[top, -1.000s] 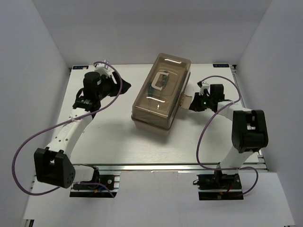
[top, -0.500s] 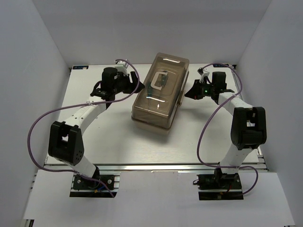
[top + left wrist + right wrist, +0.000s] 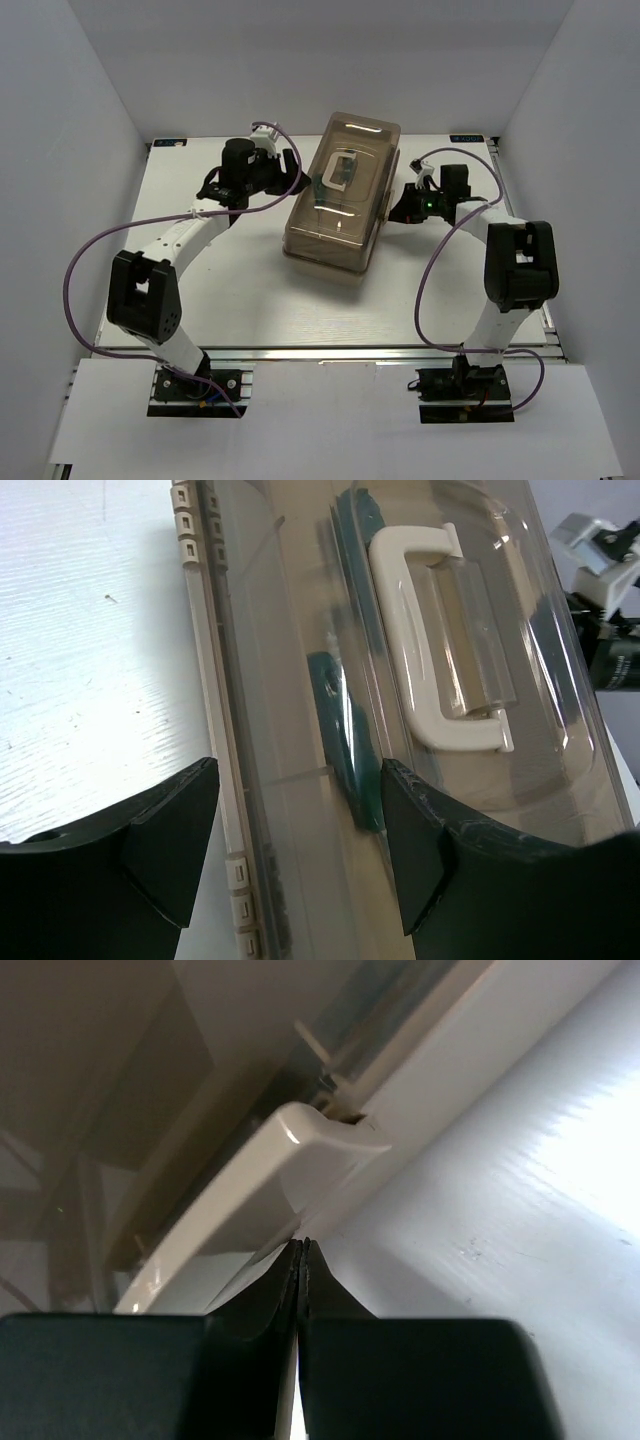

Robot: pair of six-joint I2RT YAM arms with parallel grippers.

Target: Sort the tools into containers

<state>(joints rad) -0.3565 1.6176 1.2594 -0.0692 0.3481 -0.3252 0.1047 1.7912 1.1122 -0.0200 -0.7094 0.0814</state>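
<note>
Beige toolbox (image 3: 335,195) closed | left fingers (image 3: 165,845) apart, straddling its long edge | right fingers (image 3: 270,1310) pressed together below latch (image 3: 300,1150)

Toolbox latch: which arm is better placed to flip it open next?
Right, probably: the right gripper, shut, sits right by the latch. The left gripper, open, straddles the opposite edge of the toolbox, with no latch in view there.
</note>
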